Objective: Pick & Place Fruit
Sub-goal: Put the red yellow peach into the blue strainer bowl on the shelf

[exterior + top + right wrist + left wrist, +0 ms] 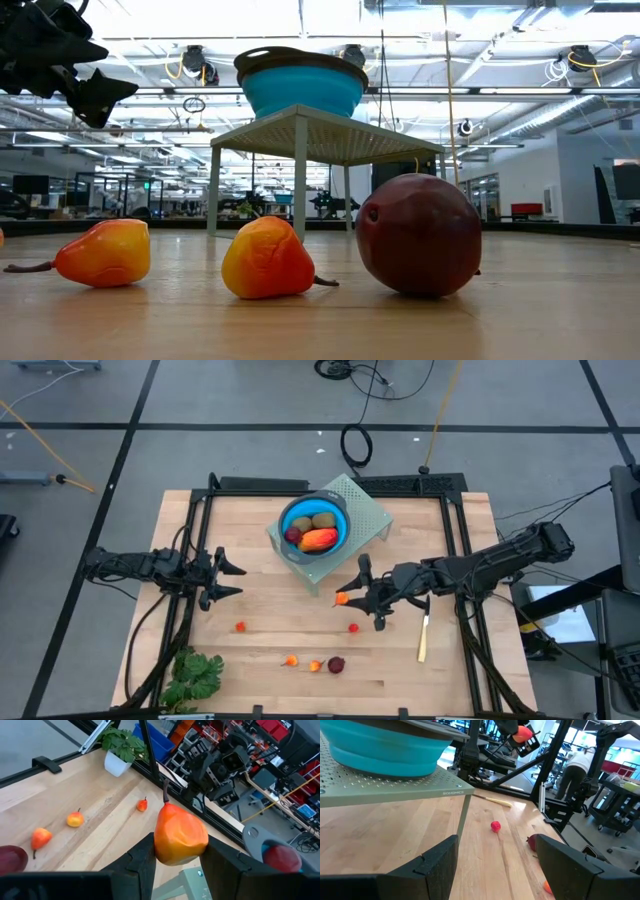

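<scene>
High view says about halfway: round blue plastic bowl (314,526) on the grey perforated stand holds four fruits, right gripper (345,598) is pinched on a small orange toy pear (342,599), five small pieces sit near the wooden table's (260,580) front edge, left gripper (232,577) gapes empty.

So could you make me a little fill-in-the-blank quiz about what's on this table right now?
1. The right gripper is shut on a small orange ____.
2. The blue bowl stands on a pale green ____.
3. The left gripper holds ____.
4. The yellow-handled knife lies flat on the table near the ____ arm.

Missing words: pear; stand; nothing; right
</scene>
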Tool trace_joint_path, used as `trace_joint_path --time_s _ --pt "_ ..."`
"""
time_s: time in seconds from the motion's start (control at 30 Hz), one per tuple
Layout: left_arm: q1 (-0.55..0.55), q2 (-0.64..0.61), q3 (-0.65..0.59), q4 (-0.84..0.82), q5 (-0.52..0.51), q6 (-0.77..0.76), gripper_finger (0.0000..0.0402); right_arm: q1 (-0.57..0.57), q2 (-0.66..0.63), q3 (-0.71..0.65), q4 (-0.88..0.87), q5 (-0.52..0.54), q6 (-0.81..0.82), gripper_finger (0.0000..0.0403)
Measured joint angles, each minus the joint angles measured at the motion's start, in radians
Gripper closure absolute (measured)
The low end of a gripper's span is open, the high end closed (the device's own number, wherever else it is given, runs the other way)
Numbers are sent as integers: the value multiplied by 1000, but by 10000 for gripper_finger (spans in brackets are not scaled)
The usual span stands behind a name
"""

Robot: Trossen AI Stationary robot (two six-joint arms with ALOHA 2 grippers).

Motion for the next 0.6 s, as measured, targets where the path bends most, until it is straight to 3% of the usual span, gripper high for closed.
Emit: trace_joint_path --time_s 0.3,0.6 --pt "0 0 0 0 -2 1 135 -18 0 0 137 -6 4 273" --pt "0 0 0 0 -2 9 135 -51 0 0 342 -190 116 273"
